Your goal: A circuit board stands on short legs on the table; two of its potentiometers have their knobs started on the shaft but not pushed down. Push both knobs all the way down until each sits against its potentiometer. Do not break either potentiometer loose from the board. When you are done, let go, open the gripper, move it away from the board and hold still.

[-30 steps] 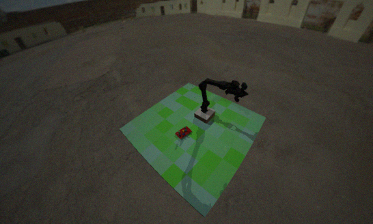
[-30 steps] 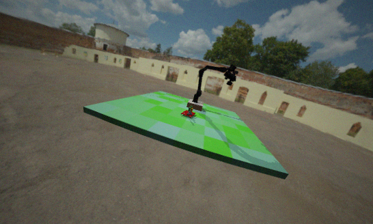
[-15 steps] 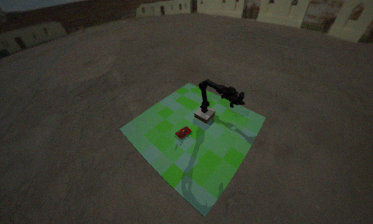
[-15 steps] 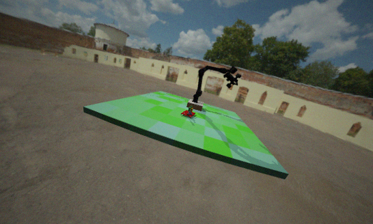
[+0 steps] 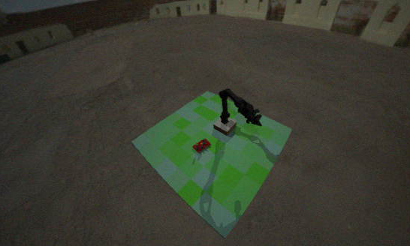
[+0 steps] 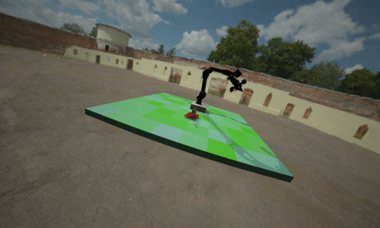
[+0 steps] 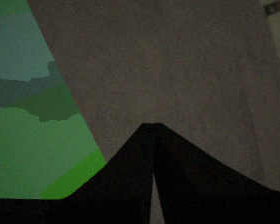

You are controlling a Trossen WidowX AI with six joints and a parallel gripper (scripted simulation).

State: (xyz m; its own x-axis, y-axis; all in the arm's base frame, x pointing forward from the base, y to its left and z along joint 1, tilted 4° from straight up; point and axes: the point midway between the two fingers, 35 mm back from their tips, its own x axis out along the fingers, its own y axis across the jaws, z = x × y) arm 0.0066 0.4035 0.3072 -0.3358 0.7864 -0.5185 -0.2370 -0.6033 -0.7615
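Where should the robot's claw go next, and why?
Probably swing round toward the red circuit board. The gripper hangs in the air on the far side of the arm's base from the board, shut on nothing, and the wrist view shows only table, ground and a bit of wall.

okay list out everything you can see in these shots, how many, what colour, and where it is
Circuit board: one, red, on short legs on the table, in front of the arm's base; its knobs are too small to count.
Table: one, checkered green and pale blue-green squares, lying on brownish ground.
Wall: cream, with arched recesses, ringing the yard.
Trees: several, dark green, beyond the wall.
Base: one, pale block, on the table.
Arm: one, black, rising from the base.
Gripper: one, black, shut and empty, raised well away from the board.
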